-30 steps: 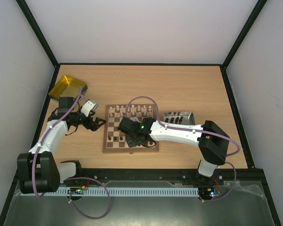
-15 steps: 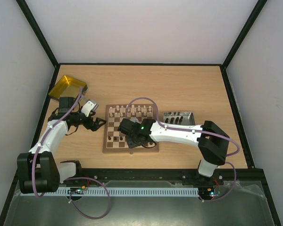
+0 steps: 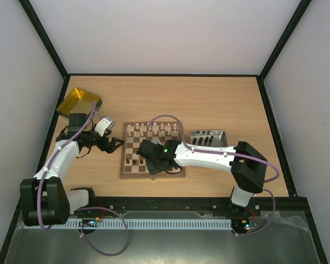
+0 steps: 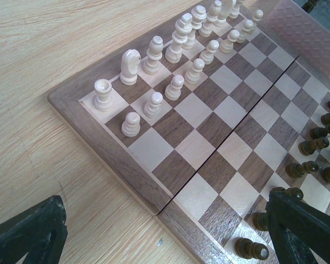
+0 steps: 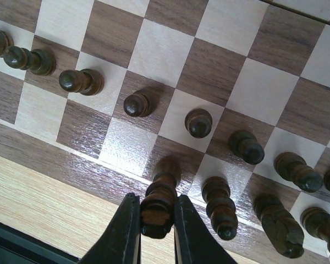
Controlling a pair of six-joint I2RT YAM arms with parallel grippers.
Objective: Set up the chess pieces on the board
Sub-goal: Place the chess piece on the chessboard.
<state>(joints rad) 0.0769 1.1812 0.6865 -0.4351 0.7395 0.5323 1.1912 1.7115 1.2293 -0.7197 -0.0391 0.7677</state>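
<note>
The right pincer (image 5: 157,228) gripped a dark piece (image 5: 160,192) by its top: slim, turned, knobbed, over a dark square in the near back row of the board (image 5: 154,49), among other dark pieces (image 5: 220,203). Whether its base touched, I couldn't tell. The left pincer (image 4: 165,209) gaped wide at the board's left edge, above the counter (image 4: 44,55).

cream pieces (image 4: 131,66) and dark pieces (image 5: 199,122) stand on the board (image 4: 192,148).
</note>
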